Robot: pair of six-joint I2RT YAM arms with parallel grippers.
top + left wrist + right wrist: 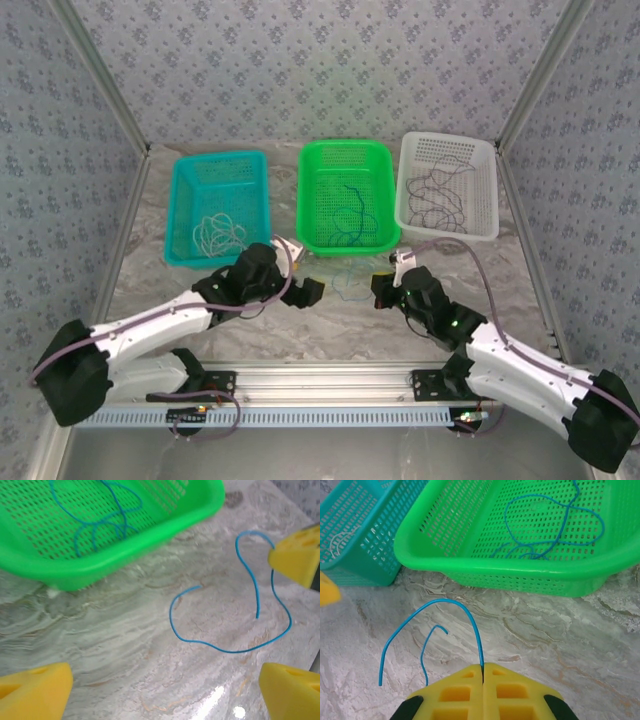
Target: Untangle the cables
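- Fingers [455, 695] of the right gripper [482, 666] are pressed together, pinching the blue cable [445, 601] at their tips.
- From that pinch the cable arcs up and away, then curves back down on the gripper's left side. A shorter hooked end lies inside the arc.
- In the left wrist view, the left gripper [165, 675] is spread wide and holds nothing. One finger [30, 690] is at each lower corner, and the bare table [115, 645] lies between them.
- The blue cable [225, 651] lies ahead of the left gripper and toward its right finger, hanging in a loop from the right gripper. One bend passes behind the right gripper's finger [295, 557].
- From above, the left gripper [310, 292] and right gripper [383, 290] face each other, with the blue cable [348, 285] between them.
- The green basket [347, 247] sits just beyond both grippers and holds a second blue cable [352, 210], loosely coiled. The same coil [560, 530] shows ahead of the right gripper.
- The teal basket [215, 160] stands beyond the left gripper, beside the green one, with a pale cable [218, 235] inside.
- The white basket [447, 140] stands beyond the right gripper and holds a dark cable [440, 195].
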